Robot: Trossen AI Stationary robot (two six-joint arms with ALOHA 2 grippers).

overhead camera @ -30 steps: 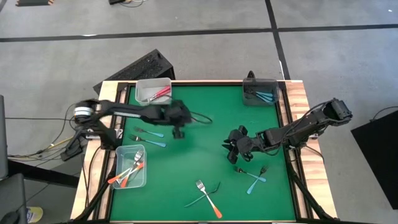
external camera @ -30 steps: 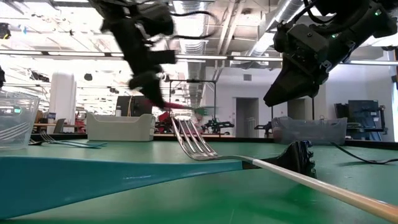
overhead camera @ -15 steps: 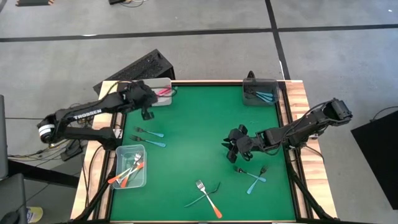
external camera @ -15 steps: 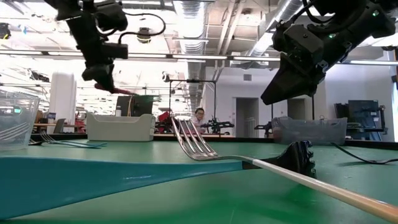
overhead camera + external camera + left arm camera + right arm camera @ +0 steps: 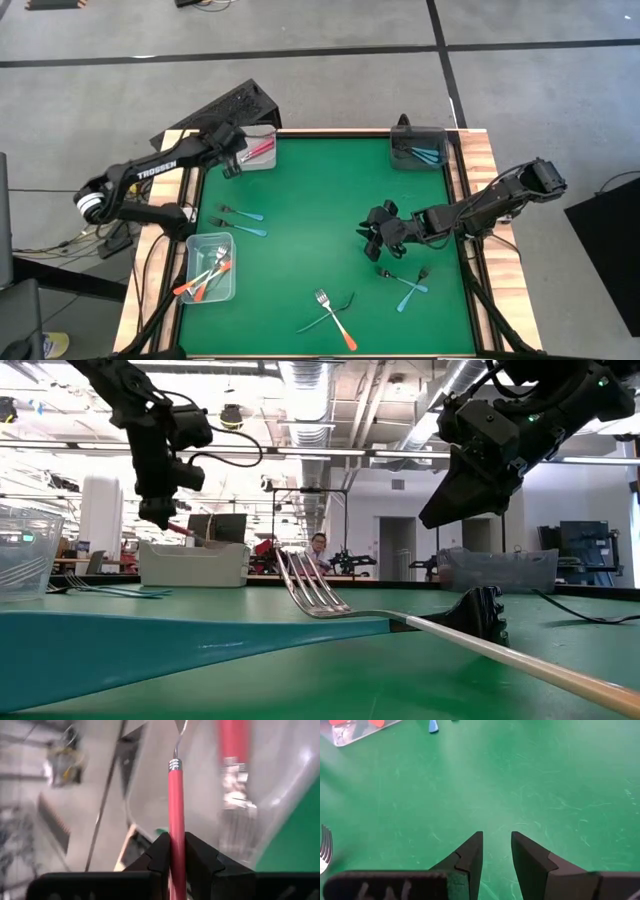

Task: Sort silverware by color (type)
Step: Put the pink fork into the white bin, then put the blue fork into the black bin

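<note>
Red-handled utensil (image 5: 175, 815) sits clamped between left end effector (image 5: 174, 851) fingers.

The table (image 5: 320, 230) is covered in green, framed by pale wood edges (image 5: 478, 165). Both arms are black; the left arm (image 5: 150, 172) bears white lettering. A red-handled utensil (image 5: 175, 815) with a silver neck sits between the black fingers (image 5: 159, 854) of the left gripper (image 5: 175, 851). The back-left bin (image 5: 247, 146) is light grey and holds pink-red handles; the front-left bin (image 5: 209, 266) is clear with orange handles; the dark grey bin (image 5: 418, 148) holds teal ones. Loose on the green lie blue-handled forks (image 5: 240, 221), a teal pair (image 5: 408, 284), and an orange-handled fork (image 5: 335, 319). The floor (image 5: 330, 60) is grey with black lines.
</note>
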